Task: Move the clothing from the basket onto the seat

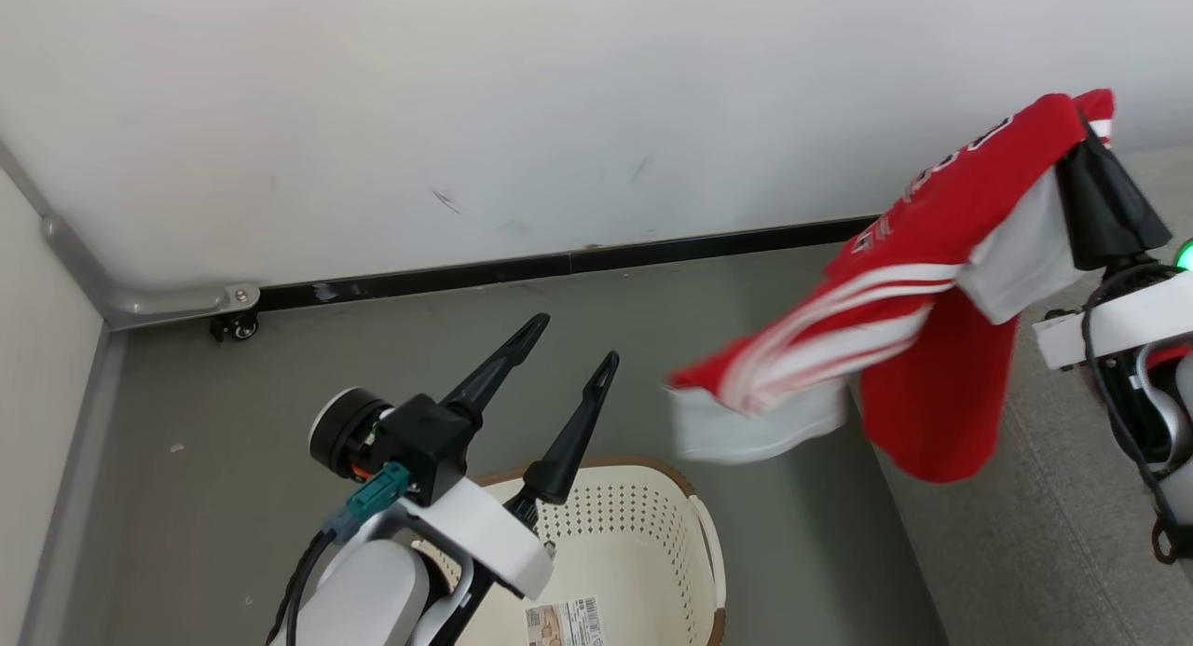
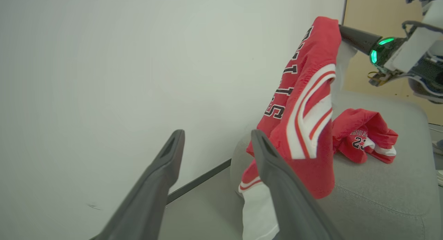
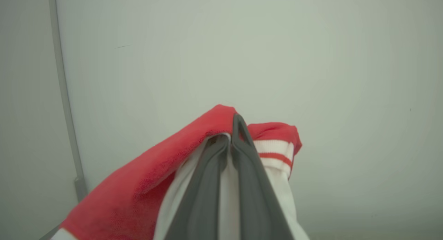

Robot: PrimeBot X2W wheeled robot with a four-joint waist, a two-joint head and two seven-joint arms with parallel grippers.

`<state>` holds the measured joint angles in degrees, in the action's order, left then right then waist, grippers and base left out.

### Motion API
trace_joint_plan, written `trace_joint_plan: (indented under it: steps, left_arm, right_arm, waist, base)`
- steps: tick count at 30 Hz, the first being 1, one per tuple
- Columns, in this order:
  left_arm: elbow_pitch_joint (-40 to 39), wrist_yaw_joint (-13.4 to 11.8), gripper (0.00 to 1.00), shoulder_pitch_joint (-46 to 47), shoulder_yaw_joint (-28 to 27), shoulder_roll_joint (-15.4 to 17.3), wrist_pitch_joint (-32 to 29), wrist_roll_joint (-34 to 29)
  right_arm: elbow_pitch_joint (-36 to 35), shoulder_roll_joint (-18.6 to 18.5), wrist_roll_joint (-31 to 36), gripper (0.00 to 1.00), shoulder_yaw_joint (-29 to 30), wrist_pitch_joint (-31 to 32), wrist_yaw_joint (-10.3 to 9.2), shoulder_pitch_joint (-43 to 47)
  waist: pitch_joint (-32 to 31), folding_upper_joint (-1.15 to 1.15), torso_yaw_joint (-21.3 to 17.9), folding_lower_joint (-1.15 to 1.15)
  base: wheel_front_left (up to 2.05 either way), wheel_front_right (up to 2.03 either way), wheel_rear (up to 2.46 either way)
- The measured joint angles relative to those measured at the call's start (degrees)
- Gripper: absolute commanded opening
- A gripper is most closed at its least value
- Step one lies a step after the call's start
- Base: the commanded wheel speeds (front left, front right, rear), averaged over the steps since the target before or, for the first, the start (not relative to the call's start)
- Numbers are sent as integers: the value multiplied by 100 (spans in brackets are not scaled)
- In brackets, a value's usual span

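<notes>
Black-and-white block letters are being shown running down the hanging red garment point(image 2: 304, 136); only the lowest, "S", is being read with confidence. "BUL" above "23" is being read on the crumpled red garment point(image 2: 360, 143) on the seat point(image 2: 380, 191). Print on the paper label point(image 1: 564, 623) inside the basket point(image 1: 652, 525) is being recorded as too small to read.

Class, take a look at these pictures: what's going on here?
A robot is moving red sports clothes from a laundry basket to a grey seat. Its right hand is shut on a red garment, which hangs in the air at the seat's edge. Another red piece lies on the seat. The left hand is open and holds nothing, above the basket.
</notes>
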<state>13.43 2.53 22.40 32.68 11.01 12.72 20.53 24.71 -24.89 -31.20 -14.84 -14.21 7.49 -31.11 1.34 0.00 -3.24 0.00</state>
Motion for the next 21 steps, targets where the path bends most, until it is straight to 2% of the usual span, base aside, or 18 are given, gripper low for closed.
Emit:
trace_joint_plan:
  steps: [10, 21]
  left_arm:
    - [-19, 10, 100, -204, -30, 64, 96, 8]
    - [-166, 260, 100, -242, 291, -45, 119, 9]
  right_arm:
    - [-49, -46, 189, 0, 241, -7, 0, 293]
    - [-256, -53, 312, 0, 428, -7, 0, 716]
  waist:
    - [-91, 0, -79, 0]
    - [-166, 0, -285, 0]
  base:
    - [0, 0, 0]
    - [0, 0, 0]
